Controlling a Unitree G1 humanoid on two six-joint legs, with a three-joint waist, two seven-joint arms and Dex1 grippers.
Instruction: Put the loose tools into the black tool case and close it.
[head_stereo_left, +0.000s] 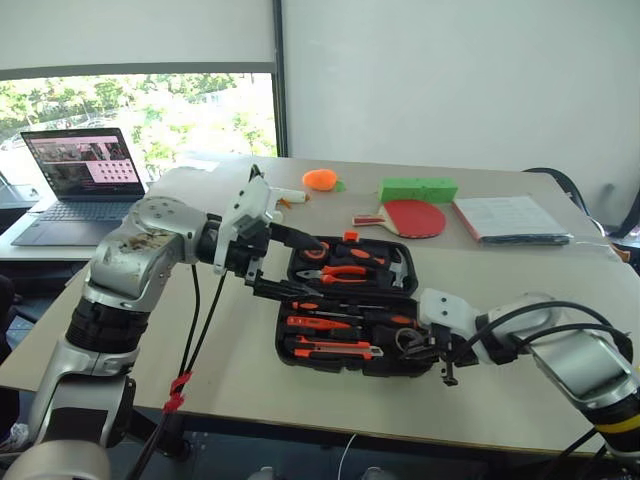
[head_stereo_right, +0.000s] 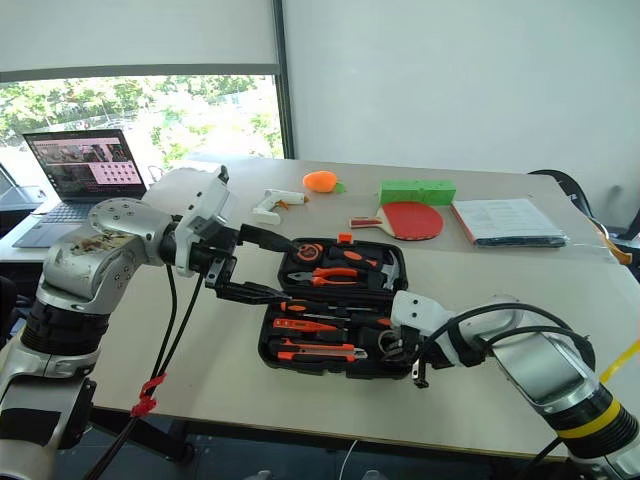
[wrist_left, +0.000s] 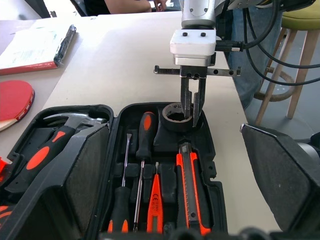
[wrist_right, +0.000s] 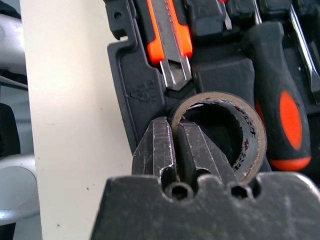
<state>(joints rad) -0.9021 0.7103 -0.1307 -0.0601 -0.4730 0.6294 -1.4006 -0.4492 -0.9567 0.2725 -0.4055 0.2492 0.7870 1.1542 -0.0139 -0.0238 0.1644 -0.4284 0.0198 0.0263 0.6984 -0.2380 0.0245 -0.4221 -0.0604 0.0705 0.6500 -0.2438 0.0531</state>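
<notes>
The black tool case (head_stereo_left: 330, 364) lies open on the table, with orange-handled screwdrivers (head_stereo_left: 320, 323) and a utility knife (wrist_right: 170, 30) seated in its near half. Pliers (head_stereo_left: 340, 272) and a hammer sit in the far half. A dark tape roll (wrist_right: 242, 132) sits in the recess at the case's near right corner. My right gripper (wrist_right: 174, 150) is shut on the roll's wall, one finger inside the ring and one outside. My left gripper (head_stereo_left: 312, 268) hangs open just above the case's left side, with nothing between its fingers (wrist_left: 75, 185).
Behind the case lie a red paddle (head_stereo_left: 415, 217), a green block (head_stereo_left: 418, 189), an orange object (head_stereo_left: 320, 179), a white glue gun (head_stereo_right: 275, 205) and a stack of papers (head_stereo_left: 510, 218). A laptop (head_stereo_left: 80, 185) stands on a side table at far left.
</notes>
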